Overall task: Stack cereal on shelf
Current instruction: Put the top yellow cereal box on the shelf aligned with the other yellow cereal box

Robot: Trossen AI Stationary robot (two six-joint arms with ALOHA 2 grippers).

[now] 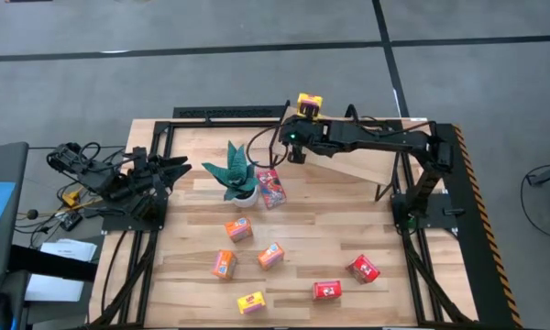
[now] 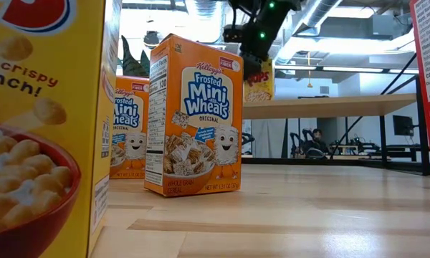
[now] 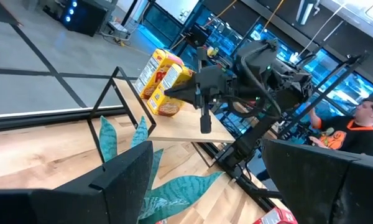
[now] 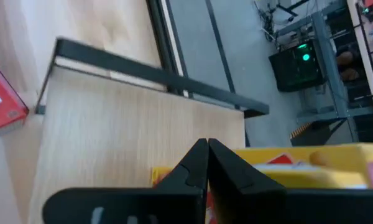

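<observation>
The right tool (image 1: 298,130) is seen reached across to the far left end of the shelf (image 1: 367,158), just beside two yellow boxes (image 1: 310,104) that stand on the shelf's far corner. In the right wrist view its two fingers (image 4: 199,163) are shown pressed almost together, with nothing between them, and a yellow box (image 4: 311,168) lies just beyond them on the light wood. The left tool (image 1: 174,170) is held at the left side of the desk (image 1: 302,229), near the teal plant (image 1: 235,170), with its fingers spread wide apart and empty.

A red box (image 1: 270,188) lies on the desk just beside the plant's white pot. Three orange boxes (image 1: 238,229) are scattered nearer the middle of the desk, a third yellow box (image 1: 251,302) lies at the near edge, and two more red boxes (image 1: 363,269) lie to the right of it. In the left wrist view a person in a black top with orange markings (image 3: 360,127) is seen in the room beyond the desk
</observation>
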